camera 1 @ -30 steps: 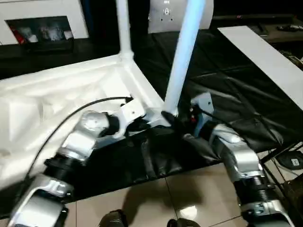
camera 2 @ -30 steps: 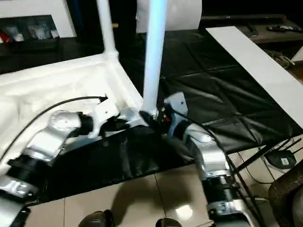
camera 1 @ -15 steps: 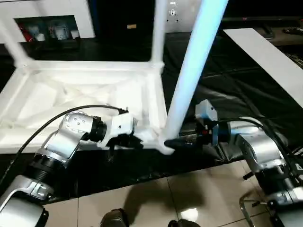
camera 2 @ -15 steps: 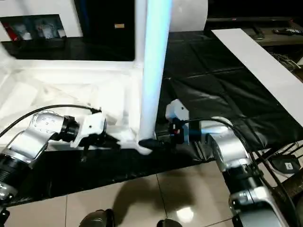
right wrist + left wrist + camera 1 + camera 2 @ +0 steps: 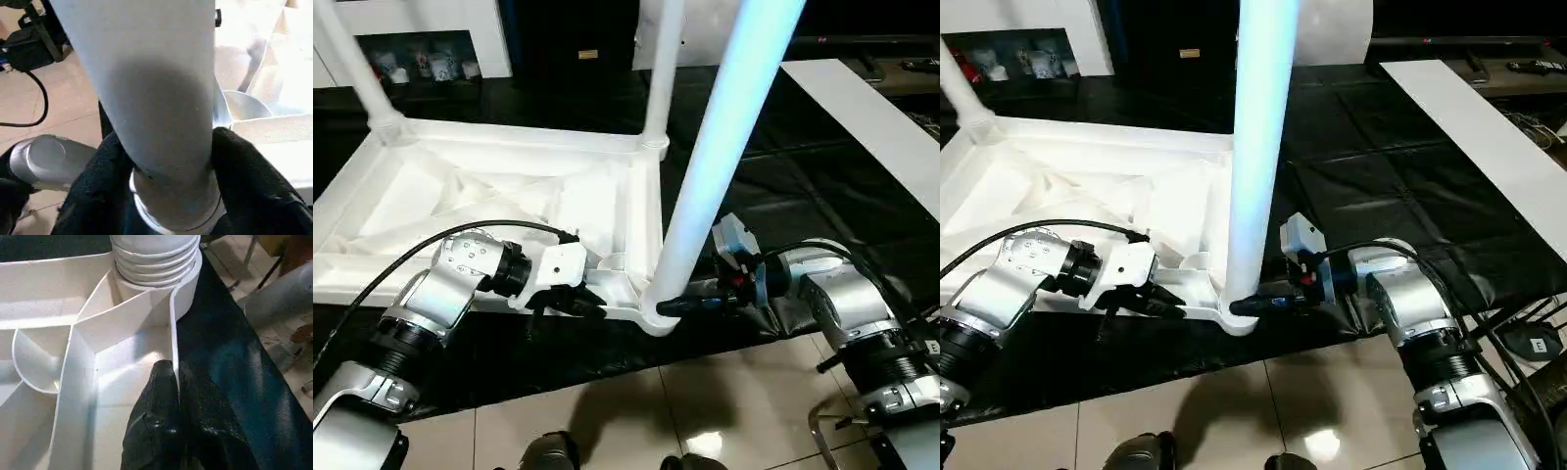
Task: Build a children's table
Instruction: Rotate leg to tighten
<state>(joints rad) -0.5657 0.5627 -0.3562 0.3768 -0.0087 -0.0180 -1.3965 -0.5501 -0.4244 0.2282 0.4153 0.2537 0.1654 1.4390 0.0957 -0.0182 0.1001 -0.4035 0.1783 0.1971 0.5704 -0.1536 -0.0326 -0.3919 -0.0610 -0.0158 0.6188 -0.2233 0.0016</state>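
The children's table top (image 5: 460, 196) lies upside down on a black sheet, ribbed underside up. Three white legs stand in its corner sockets: the near one (image 5: 724, 147), a far right one (image 5: 661, 69) and a far left one (image 5: 347, 69). My left gripper (image 5: 582, 302) is shut on the thin rim wall (image 5: 172, 333) just beside the near corner socket (image 5: 156, 264). My right gripper (image 5: 675, 305) reaches in from the right at the near leg's base. Its black fingers (image 5: 98, 186) press against both sides of that leg (image 5: 156, 88).
The black sheet (image 5: 803, 176) runs to the right under a long white board (image 5: 871, 108). Tiled floor (image 5: 705, 392) lies just in front of the table's near edge. A white shelf (image 5: 421, 39) stands at the back left, and cables lie on the floor at the right.
The table top has turned and shifted with its legs. My right gripper's fingers have closed in on the near leg's base. The left gripper keeps its hold on the rim.
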